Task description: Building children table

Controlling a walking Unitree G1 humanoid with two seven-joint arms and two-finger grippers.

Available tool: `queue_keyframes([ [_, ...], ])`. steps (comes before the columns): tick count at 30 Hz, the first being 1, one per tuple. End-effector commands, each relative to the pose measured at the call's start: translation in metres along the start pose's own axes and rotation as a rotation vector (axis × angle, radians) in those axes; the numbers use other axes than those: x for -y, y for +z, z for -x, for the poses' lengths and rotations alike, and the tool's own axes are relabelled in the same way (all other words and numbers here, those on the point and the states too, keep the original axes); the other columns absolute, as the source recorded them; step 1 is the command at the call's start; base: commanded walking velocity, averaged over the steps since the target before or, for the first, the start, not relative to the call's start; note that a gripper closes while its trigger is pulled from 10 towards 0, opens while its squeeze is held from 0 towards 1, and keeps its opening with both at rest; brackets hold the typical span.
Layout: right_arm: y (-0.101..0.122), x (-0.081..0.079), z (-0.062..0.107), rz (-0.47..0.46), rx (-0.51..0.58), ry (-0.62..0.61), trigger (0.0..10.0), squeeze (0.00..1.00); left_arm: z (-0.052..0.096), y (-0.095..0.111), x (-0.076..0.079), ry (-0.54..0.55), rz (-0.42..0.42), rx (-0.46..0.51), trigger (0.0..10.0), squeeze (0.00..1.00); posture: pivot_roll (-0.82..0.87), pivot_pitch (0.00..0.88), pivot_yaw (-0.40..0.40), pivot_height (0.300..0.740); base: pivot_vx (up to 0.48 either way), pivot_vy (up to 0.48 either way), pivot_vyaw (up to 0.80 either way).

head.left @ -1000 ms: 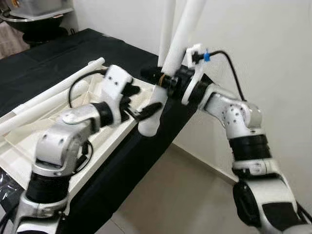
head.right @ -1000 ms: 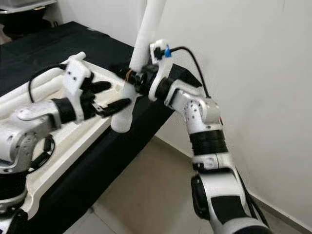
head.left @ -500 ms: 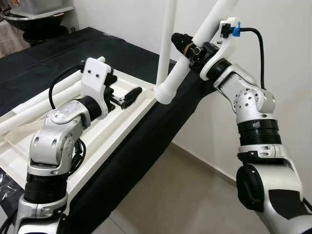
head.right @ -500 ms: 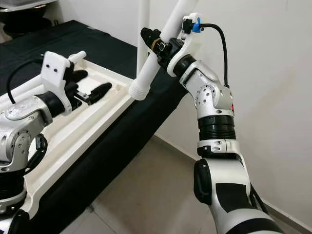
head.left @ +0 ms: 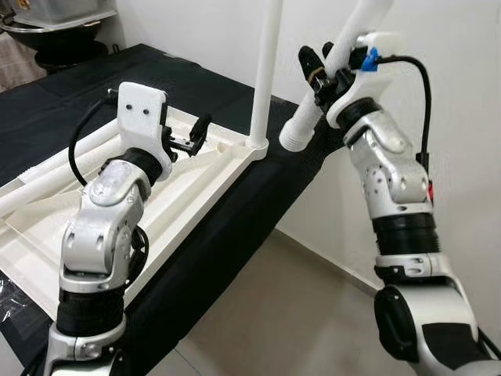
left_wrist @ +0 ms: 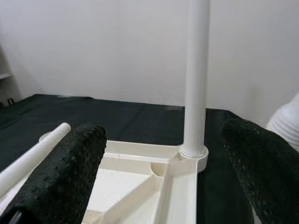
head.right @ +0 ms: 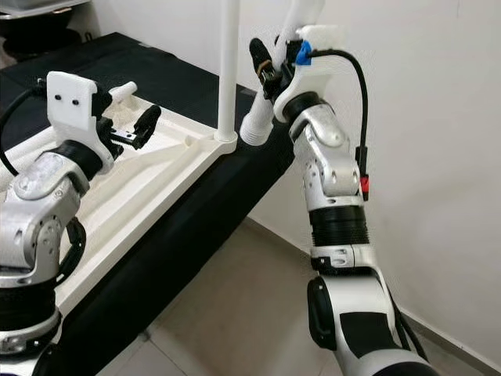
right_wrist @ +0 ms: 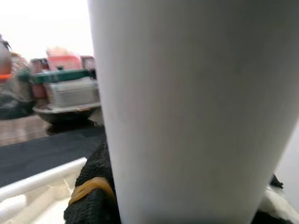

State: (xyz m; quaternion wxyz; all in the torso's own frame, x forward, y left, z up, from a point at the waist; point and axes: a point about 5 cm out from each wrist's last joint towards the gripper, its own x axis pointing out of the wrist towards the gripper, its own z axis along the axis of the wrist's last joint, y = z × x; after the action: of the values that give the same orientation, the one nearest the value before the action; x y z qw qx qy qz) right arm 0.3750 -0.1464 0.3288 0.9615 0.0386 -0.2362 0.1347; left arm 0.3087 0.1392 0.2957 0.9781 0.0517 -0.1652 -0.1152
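Note:
An upside-down white tabletop lies on the black-covered table. One white leg stands upright in its far right corner socket. My right gripper is shut on a second white leg, holding it tilted, with its ribbed end in the air just beyond the table's edge and beside the upright leg. My left gripper hovers open and empty over the tabletop, left of the upright leg. In the left wrist view its fingers frame the standing leg. The held leg looms large in the right wrist view.
Loose white legs lie along the tabletop's left side. The black cloth drops off at the table's right edge to a tiled floor. A white wall is close behind. A dark bowl sits at the far left.
My right gripper lifted the held leg up and to the right, off the tabletop's edge. My left gripper drew back to the left, away from that leg, and rose.

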Motion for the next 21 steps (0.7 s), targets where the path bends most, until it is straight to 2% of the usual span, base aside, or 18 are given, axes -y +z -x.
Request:
queue_keyframes([
  [1,0.001,-0.003,0.005,0.005,0.02,-0.013,10.0,0.0,0.006,-0.005,0.006,-0.002,-0.017,-0.003,10.0,0.0,0.03,0.102,-0.086,0.74,0.0,0.0,0.8],
  [7,0.001,-0.003,0.008,-0.014,0.019,-0.016,10.0,0.0,0.008,-0.007,0.011,-0.009,-0.024,-0.004,10.0,0.0,0.02,0.1,-0.081,0.74,0.0,0.0,0.8],
  [12,0.008,-0.009,0.009,-0.038,0.045,0.006,10.0,0.0,0.006,-0.007,0.017,-0.019,-0.036,0.003,10.0,0.0,0.02,0.082,-0.08,0.74,0.0,0.0,0.8],
  [21,0.007,-0.012,0.011,-0.028,0.058,-0.016,10.0,0.0,0.005,-0.007,0.013,0.0,-0.068,0.009,10.0,0.0,0.03,0.064,-0.088,0.74,0.0,0.0,0.8],
])
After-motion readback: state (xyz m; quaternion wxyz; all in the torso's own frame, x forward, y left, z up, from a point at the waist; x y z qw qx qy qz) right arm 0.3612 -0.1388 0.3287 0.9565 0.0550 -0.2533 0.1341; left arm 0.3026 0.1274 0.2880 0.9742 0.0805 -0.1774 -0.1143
